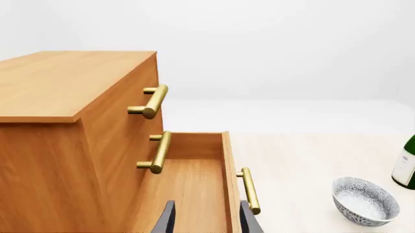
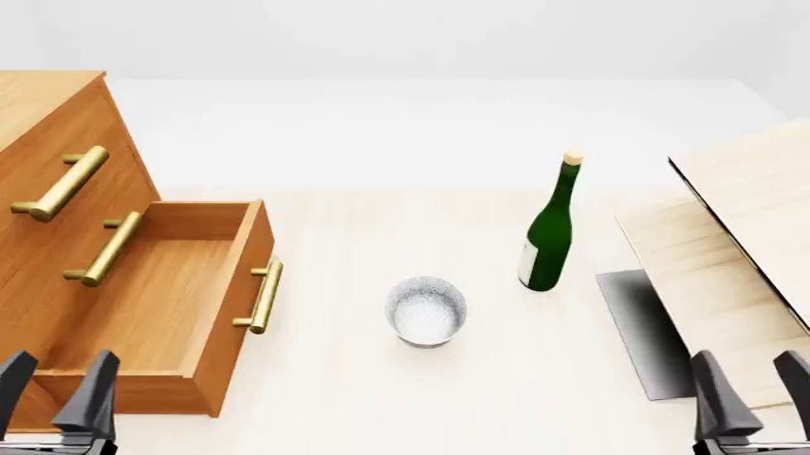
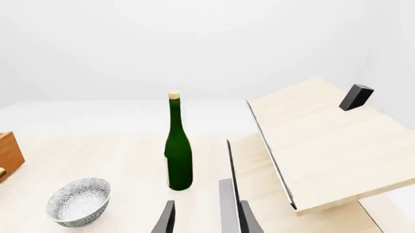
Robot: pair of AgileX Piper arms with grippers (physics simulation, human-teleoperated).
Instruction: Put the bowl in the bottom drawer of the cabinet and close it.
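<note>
mid-table, small speckled white-grey glazed bowl: rigid, slick, probably light; pinch its rim. both grippers' jaws apart, empty.

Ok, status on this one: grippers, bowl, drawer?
Left gripper open, empty; right gripper the same. Bowl on table, untouched. Bottom drawer open, empty. Green bottle upright just beyond the bowl.
</note>
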